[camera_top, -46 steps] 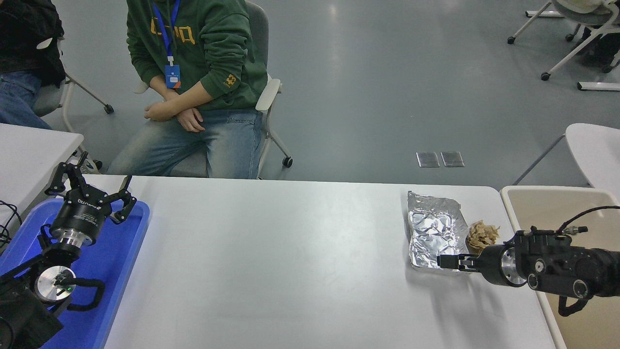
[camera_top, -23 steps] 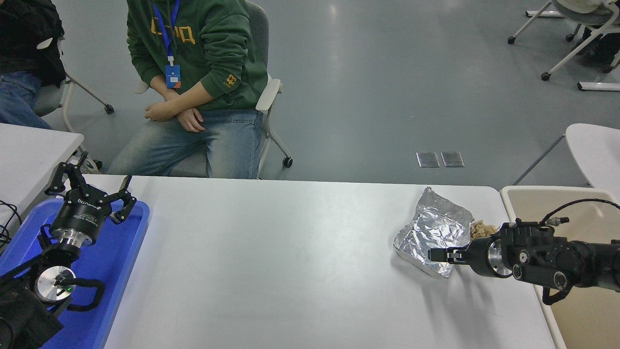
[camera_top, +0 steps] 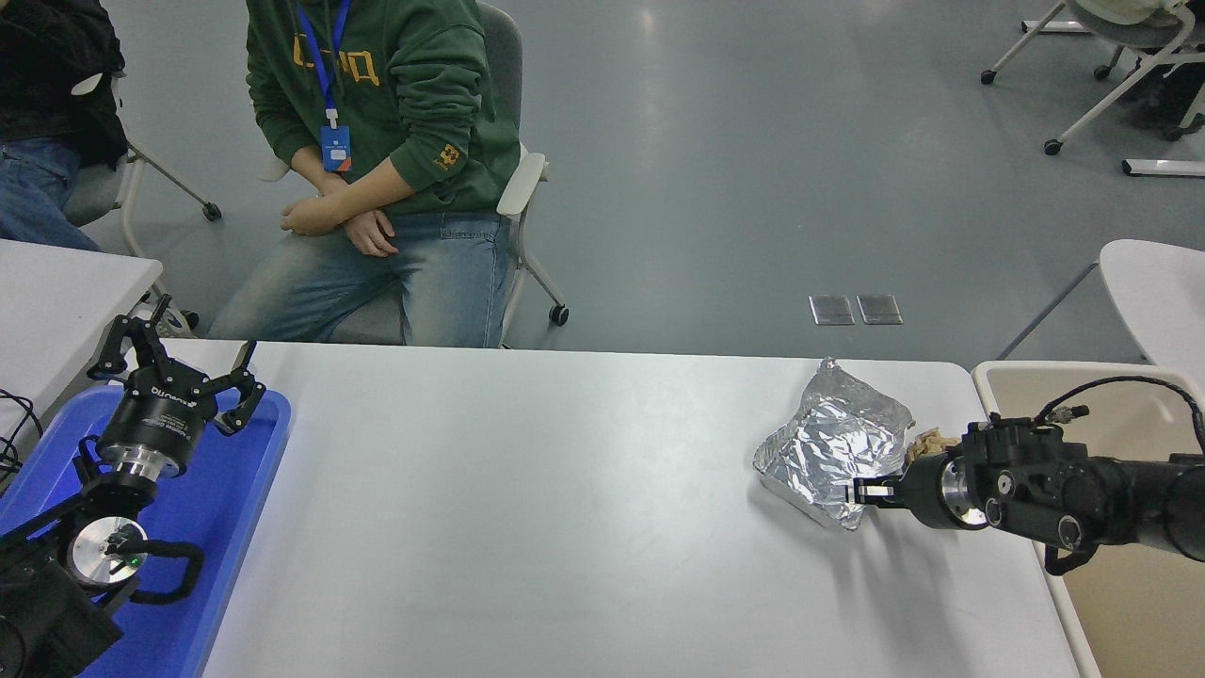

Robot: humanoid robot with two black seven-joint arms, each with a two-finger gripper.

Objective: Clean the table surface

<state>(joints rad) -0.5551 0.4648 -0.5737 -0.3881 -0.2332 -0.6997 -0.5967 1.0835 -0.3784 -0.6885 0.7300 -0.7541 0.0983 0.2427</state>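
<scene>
1. Foil tray (camera_top: 833, 452), crumpled and silver, sits tilted near the worktop's (camera_top: 565, 499) far right corner, one side raised off the surface.
2. Right claw (camera_top: 864, 491) comes in from the right edge, pointing steeply down at the worktop, and is pinched onto the foil tray's near right corner.
3. Just behind the claw's wrist, beside the tray's right side, a wad of brown paper (camera_top: 932, 441) shows only in part; I cannot tell whether it touches the foil.
4. White and smooth, the worktop fills the lower middle of the view, with bare surface from the foil tray across to the left edge.
5. At the left edge a blue tray (camera_top: 240, 480) lies on it, and the left claw (camera_top: 179, 372) is parked above that tray with its fingers spread apart, gripping nothing.
6. A beige bin (camera_top: 1064, 391) stands just off the worktop's right edge, under the right arm.
7. Beyond the far edge a person (camera_top: 386, 169) in a green hoodie and jeans sits on a chair, hands resting together on the lap.
8. A smaller white table (camera_top: 56, 292) stands past the far left corner.
</scene>
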